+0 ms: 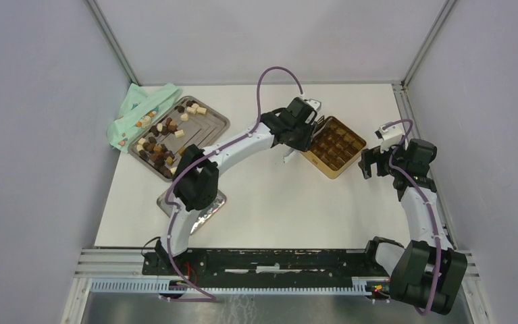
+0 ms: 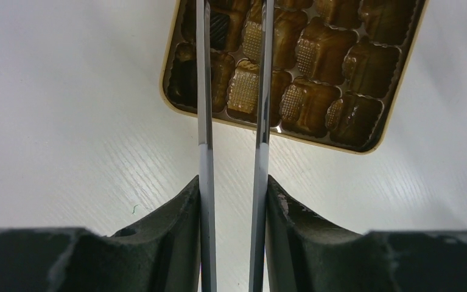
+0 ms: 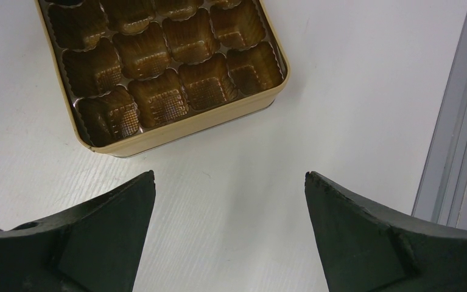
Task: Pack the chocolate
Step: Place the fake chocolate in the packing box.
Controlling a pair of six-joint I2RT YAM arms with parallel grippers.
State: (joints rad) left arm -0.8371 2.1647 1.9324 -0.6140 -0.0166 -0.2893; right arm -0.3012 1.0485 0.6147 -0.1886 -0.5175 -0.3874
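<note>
chocolate (image 1: 165, 131): lots of small pcs, too many to count, on 1 metal tray (image 1: 217, 121) upper left of top view, beside 1 green bag (image 1: 131, 111). 2nd tray (image 1: 210, 206) lower, under left arm. 1 gold tin (image 3: 188, 129) centre-right. left gripper (image 2: 232, 182) clamped on 1 pr tweezers (image 2: 204, 121) over tin; right gripper (image 3: 231, 176) spread wide, empty, near tin.

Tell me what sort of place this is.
Most likely a robotics lab test cell: a white table walled by plain grey panels on aluminium posts, two robot arms bolted to a rail, and chocolate pieces on a metal tray near a gold tin.
</note>
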